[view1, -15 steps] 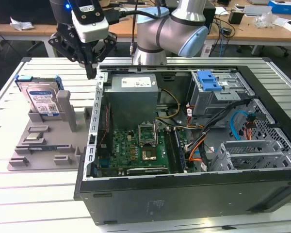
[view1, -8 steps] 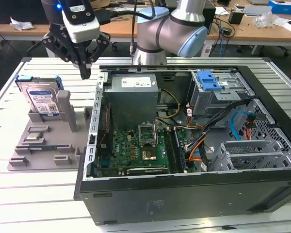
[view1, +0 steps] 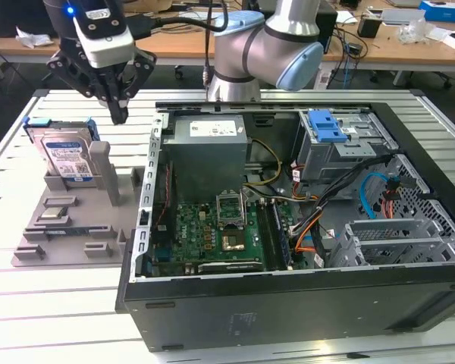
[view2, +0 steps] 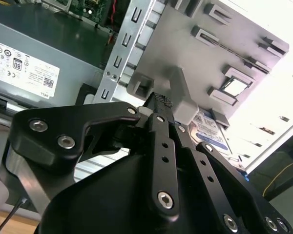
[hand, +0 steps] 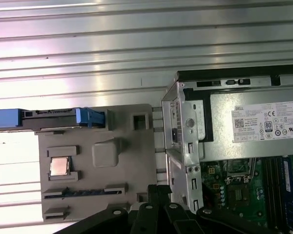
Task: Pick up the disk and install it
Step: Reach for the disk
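The disk stands on edge in a slot at the far end of the grey fixture, on the exterior view's left. It is silver with a white and blue label and a blue bracket. In the first wrist view the disk appears edge-on, and in the second wrist view its label peeks out beyond the fingers. My gripper hangs above the fixture, up and to the exterior view's right of the disk, apart from it. Its black fingers are drawn together with nothing between them.
The open computer case lies right of the fixture, with a grey power supply, motherboard, cables and a blue latch on the drive cage. A grey post stands beside the disk. A chip sits in the fixture.
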### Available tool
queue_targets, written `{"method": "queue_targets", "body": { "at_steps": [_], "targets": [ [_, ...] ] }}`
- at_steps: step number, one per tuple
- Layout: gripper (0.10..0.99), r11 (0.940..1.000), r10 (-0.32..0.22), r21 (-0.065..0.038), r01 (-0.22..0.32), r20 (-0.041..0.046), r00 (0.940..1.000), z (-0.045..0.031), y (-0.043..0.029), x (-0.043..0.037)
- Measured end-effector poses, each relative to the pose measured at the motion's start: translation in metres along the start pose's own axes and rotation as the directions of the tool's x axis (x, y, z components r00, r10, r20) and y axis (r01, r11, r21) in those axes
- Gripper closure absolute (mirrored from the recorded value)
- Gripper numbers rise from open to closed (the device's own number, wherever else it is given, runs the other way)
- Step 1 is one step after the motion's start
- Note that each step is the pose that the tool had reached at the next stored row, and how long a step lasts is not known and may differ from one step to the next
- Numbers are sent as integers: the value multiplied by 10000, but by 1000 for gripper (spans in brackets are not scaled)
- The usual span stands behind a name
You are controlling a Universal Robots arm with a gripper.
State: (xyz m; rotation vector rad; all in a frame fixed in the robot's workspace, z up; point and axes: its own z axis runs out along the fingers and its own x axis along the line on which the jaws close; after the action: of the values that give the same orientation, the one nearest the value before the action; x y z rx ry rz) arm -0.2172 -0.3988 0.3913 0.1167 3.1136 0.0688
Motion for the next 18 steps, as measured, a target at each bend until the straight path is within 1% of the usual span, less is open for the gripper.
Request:
{"method": "queue_targets", "body": {
  "at_steps": [5, 7, 12, 18],
  "targets": [
    [980, 10000, -1, 0, 1, -1, 10000, 1, -6, 70],
    [980, 10000, -1, 0, 1, -1, 10000, 1, -9, 118],
    [980, 10000, 0, 1, 0, -1, 10000, 1, -16, 206],
    [980, 10000, -1, 1, 1, -1, 10000, 1, -26, 339]
  ]
}}
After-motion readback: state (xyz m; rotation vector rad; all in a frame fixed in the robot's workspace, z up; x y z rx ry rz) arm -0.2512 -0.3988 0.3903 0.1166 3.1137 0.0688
